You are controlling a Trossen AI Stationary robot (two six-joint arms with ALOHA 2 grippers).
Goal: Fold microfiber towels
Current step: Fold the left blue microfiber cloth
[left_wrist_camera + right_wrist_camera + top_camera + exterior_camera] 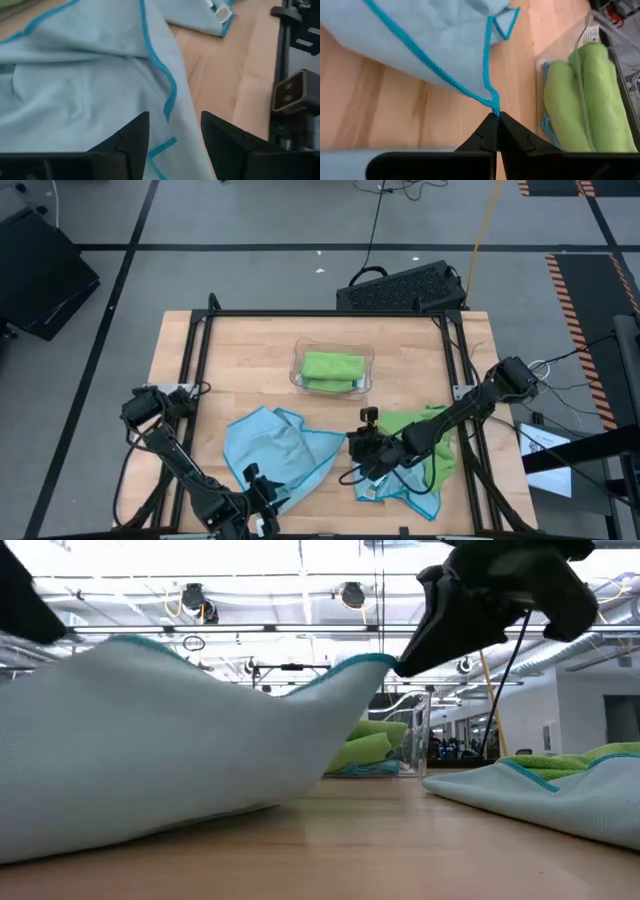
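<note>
High view: light blue towel (280,448) lay rumpled on the wooden table (240,350), near-left of centre; left gripper (258,498) sat at that towel's near edge, by the table's near side; right gripper (358,448) was at the towel's right corner, its arm reaching in from the right over a heap of green and blue towels (420,465) at near right; clear plastic tray (332,370) stood far-centre with folded green towels (332,367) inside; black mesh object on the floor beyond the table's far edge.

Low view: the blue towel (170,750) filled the left, one corner lifted off the table and pinched by the right gripper (402,665); tray (405,735) with green folded cloth behind it; towel heap (560,790) low at right.

Left wrist view: left gripper (175,137) had its fingers (131,137) spread apart, released; blue towel (75,85) with teal hem lay under and between them, not clamped; another blue towel's corner with a white tag (220,12) farther off.

Right wrist view: right gripper (497,122) was clenched on the blue towel's (430,45) teal-stitched corner, cloth hanging clear of the wood; folded green towels (585,100) in the tray beside it.
</note>
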